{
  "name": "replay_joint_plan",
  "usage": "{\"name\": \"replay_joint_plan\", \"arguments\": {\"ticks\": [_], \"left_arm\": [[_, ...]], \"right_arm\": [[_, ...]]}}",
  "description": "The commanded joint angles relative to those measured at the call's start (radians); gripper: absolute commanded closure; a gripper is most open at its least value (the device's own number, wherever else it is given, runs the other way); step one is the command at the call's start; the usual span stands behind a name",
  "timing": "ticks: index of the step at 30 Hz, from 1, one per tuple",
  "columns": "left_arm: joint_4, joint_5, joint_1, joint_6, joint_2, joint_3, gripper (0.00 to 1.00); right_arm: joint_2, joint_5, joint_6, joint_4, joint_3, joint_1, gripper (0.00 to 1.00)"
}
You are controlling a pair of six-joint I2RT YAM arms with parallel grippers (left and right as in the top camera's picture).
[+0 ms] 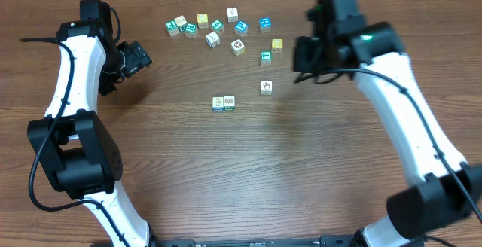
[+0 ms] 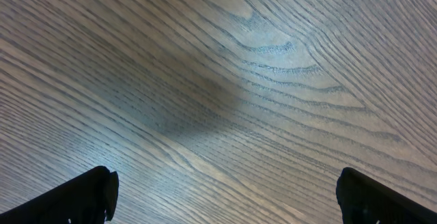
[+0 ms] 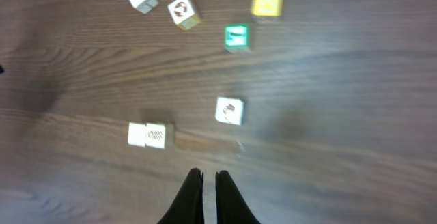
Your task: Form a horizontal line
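Line held two touching cubes, a lone cube near it. My right gripper was pressed together, empty; my left gripper stood wide apart.

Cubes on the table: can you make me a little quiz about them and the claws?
1. True or false: the row already has four touching cubes.
2. The right claw is: A open, B shut and empty, C gripping a cube.
3. Overhead, the nearest loose cube sits on the row's ___ side.
Key: 1 false, it has two; 2 B; 3 right.
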Motion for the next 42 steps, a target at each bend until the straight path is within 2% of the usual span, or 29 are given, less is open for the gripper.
{"name": "replay_joint_plan", "arguments": {"ticks": [1, 8, 16, 38, 42], "left_arm": [[-0.002, -0.006, 0.000, 0.009, 0.000, 0.021, 0.00], [-0.002, -0.006, 0.000, 0.008, 0.000, 0.021, 0.00], [-0.002, -0.006, 0.000, 0.008, 0.000, 0.021, 0.00], [-0.002, -0.006, -0.003, 0.008, 0.000, 0.021, 0.00], [-0.002, -0.006, 0.000, 0.009, 0.000, 0.021, 0.00]], "right_arm": [[0.070, 0.083, 0.029, 0.073, 0.011, 0.072, 0.96], [0.182, 0.191, 0.029, 0.278, 0.011, 0.188, 0.96], [0.305, 0.200, 0.029, 0.407, 0.011, 0.245, 0.96], [0.472, 0.157, 0.028, 0.481, 0.006, 0.265, 0.96], [0.472, 0.097, 0.020, 0.467, 0.005, 0.266, 0.92]]}}
